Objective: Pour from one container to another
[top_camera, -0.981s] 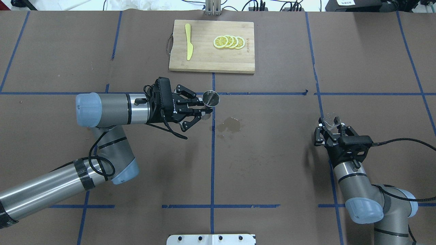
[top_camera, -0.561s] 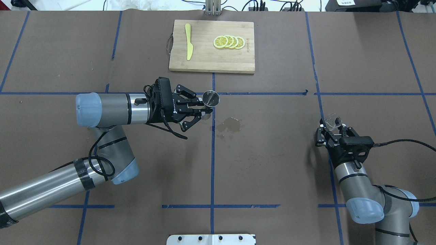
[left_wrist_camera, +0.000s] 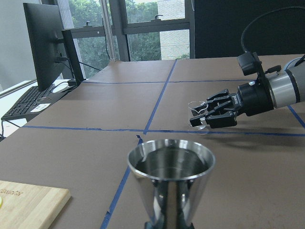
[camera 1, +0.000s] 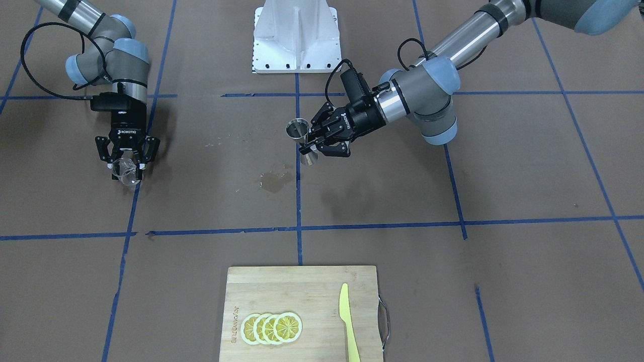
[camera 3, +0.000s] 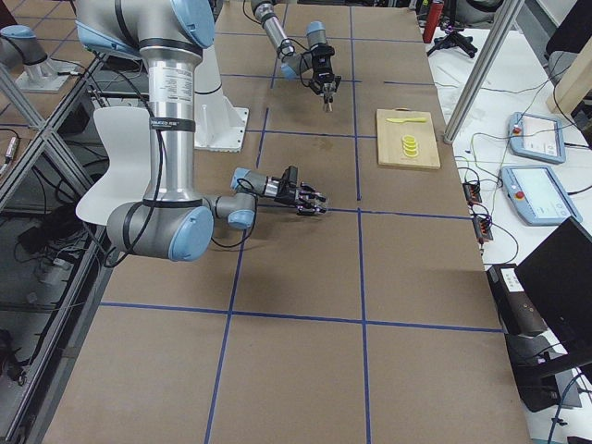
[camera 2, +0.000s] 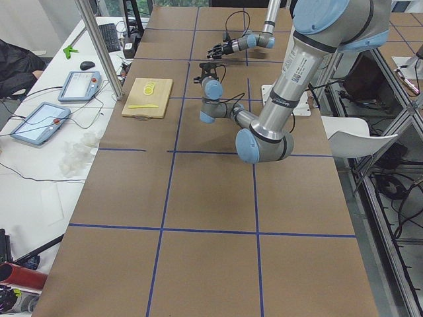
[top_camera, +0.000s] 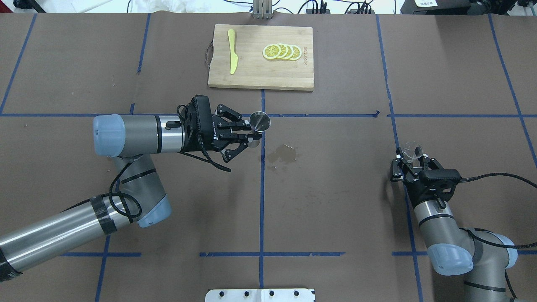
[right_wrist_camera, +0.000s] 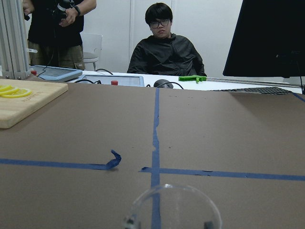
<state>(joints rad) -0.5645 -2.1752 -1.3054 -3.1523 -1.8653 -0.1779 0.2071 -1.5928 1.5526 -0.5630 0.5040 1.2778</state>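
Note:
The silver hourglass jigger [top_camera: 260, 121] stands upright in the air, and my left gripper [top_camera: 251, 136] is shut on its narrow waist. The front view shows that jigger [camera 1: 298, 128] held by the left gripper [camera 1: 308, 146] near the centre tape line. Its open top cone [left_wrist_camera: 171, 177] shows at the lower middle of the left wrist view. At the table's right side, my right gripper [top_camera: 412, 160] is shut on the small clear glass cup [top_camera: 411, 152], held low over the table. The cup [camera 1: 126, 172] sits between the right gripper's [camera 1: 126, 166] fingers, and its rim [right_wrist_camera: 174, 206] shows in the right wrist view.
A wet stain [top_camera: 283, 154] lies on the brown table cover right of the centre line. A wooden cutting board [top_camera: 251, 71] at the far edge carries lemon slices [top_camera: 282, 52] and a yellow knife [top_camera: 232, 51]. Two people [right_wrist_camera: 164, 43] are beyond the table's end.
My right gripper has drawn back slightly toward the robot's side with the glass cup in it. The left arm and the jigger have stayed in place.

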